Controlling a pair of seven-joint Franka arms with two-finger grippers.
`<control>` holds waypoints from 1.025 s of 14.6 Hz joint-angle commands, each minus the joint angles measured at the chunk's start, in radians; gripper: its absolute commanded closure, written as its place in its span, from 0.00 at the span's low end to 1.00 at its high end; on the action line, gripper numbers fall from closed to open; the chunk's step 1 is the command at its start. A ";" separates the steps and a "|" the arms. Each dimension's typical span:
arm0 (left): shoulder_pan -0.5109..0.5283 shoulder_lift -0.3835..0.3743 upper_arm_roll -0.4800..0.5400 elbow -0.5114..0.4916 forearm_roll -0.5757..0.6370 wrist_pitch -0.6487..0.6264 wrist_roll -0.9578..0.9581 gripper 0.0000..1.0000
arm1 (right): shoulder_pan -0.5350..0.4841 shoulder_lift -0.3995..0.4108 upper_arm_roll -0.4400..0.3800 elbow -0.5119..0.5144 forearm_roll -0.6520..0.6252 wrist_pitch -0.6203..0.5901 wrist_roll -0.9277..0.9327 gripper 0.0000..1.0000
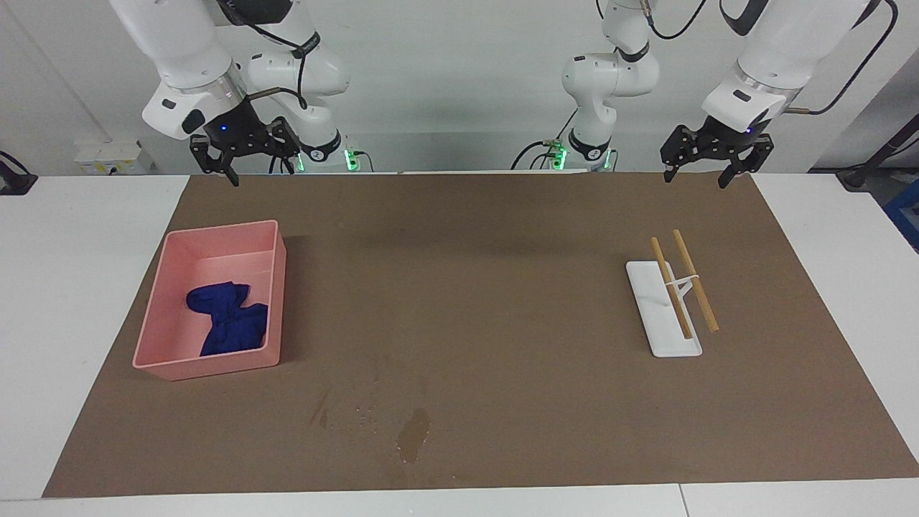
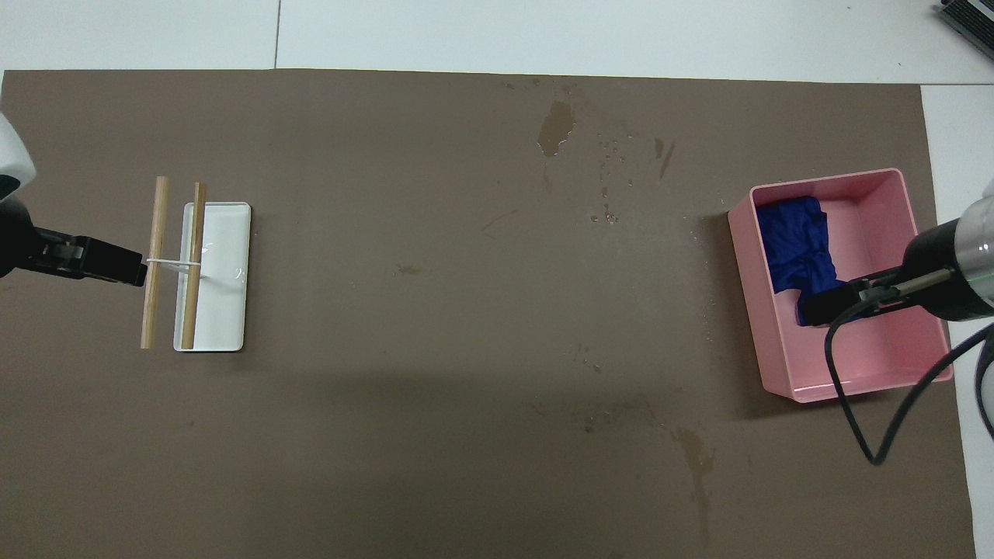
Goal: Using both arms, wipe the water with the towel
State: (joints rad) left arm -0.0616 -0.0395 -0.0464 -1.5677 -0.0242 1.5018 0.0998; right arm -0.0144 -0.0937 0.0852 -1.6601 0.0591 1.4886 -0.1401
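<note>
The water (image 1: 414, 434) is a dark wet blotch with small droplets beside it on the brown mat, at the edge farthest from the robots; it also shows in the overhead view (image 2: 556, 126). The deep-blue towel (image 1: 228, 327) lies crumpled in the pink tray (image 1: 215, 231) toward the right arm's end, and the overhead view shows towel (image 2: 794, 244) and tray (image 2: 893, 365) too. My right gripper (image 1: 244, 164) hangs open and empty, raised over the mat's edge nearest the robots; from overhead (image 2: 831, 307) it overlaps the tray. My left gripper (image 1: 696, 178) hangs open and empty, raised at its own end.
A white stand with two wooden sticks (image 1: 664, 309) lies toward the left arm's end, just right of the left gripper's tip in the overhead view (image 2: 217, 272). Faint wet streaks (image 2: 695, 458) mark the mat nearer the robots. Two slimmer arms with green-lit bases (image 1: 589, 147) stand between the big arms.
</note>
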 commanded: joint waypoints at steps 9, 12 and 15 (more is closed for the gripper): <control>-0.018 -0.022 0.011 -0.029 0.006 0.023 0.004 0.00 | -0.071 0.058 0.028 0.055 -0.031 0.067 -0.006 0.00; -0.020 -0.022 0.010 -0.029 0.003 0.023 0.001 0.00 | -0.073 0.066 0.027 0.048 -0.016 0.065 -0.006 0.00; -0.021 -0.022 0.010 -0.031 0.003 0.023 0.003 0.00 | -0.061 0.066 0.022 0.046 -0.013 0.078 0.001 0.00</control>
State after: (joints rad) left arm -0.0686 -0.0395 -0.0473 -1.5681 -0.0242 1.5024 0.0999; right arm -0.0716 -0.0348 0.0999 -1.6280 0.0435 1.5562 -0.1413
